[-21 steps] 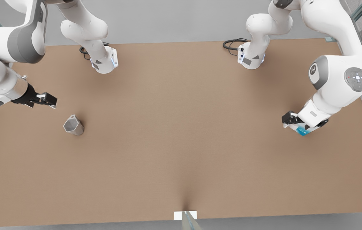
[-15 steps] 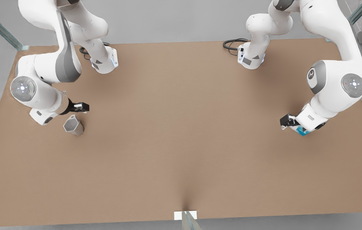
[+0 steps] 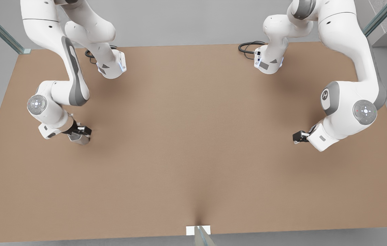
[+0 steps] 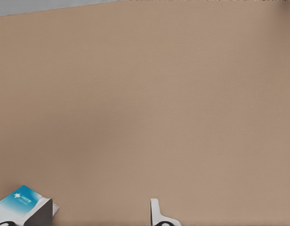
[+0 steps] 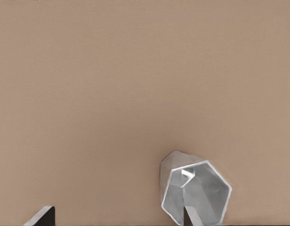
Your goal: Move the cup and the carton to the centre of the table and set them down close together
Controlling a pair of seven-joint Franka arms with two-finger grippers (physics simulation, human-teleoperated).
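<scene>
With one finger inside the faceted silvery metal cup (image 5: 194, 193), the spread right claw (image 3: 81, 133) may tip it, while the spread left claw (image 3: 299, 137) has just its left finger at the white-teal carton (image 4: 23, 206) far across the light-brown bench (image 3: 193, 136).

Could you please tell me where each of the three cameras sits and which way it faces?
Front view: high above the table, looking down at both arms.
Left wrist view: on the arm by the carton, facing the tabletop; a fingertip shows.
Right wrist view: above the cup, also seen in the front view; fingertips show.
</scene>
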